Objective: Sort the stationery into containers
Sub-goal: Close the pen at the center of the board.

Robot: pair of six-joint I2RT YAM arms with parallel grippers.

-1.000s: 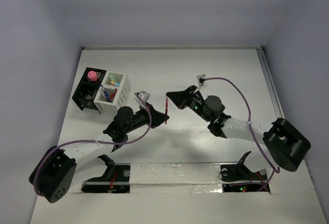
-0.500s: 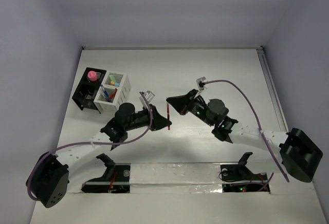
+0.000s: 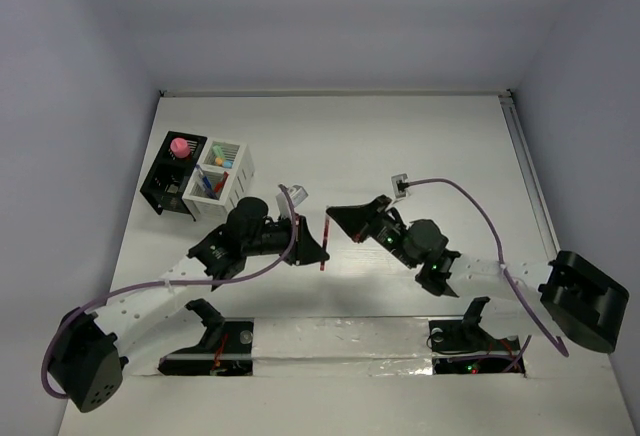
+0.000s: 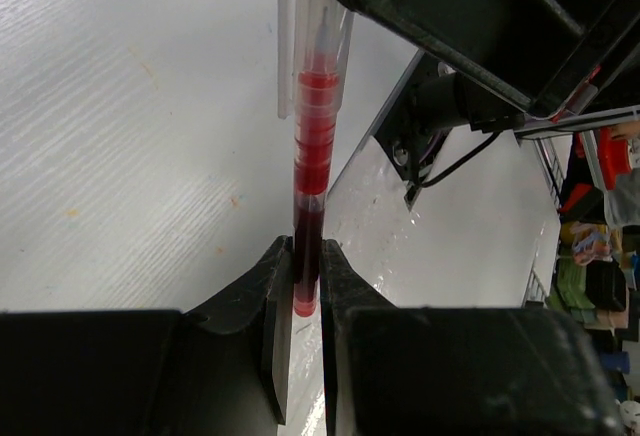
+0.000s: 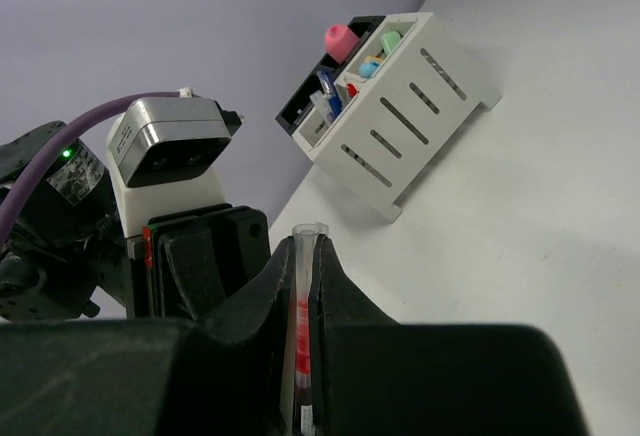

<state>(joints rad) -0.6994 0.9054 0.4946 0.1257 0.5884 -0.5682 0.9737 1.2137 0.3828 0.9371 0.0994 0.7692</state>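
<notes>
No legible text, labels, brands, numbers, signs in any view; background clutter [image 4: 598, 246] too blurred to read.

Left arm [image 3: 150, 291] and right arm [image 3: 480, 266] — white perforated links, black joints, purple cables [image 5: 80, 119]; left pincer [image 4: 305, 253], right pincer [image 5: 303, 256] black.

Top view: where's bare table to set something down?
Bare: the far table from the white box to the right edge, up to the back wall. Crowded: centre, where left gripper and right gripper both clamp the red pen; also the far-left corner with the black box.
</notes>
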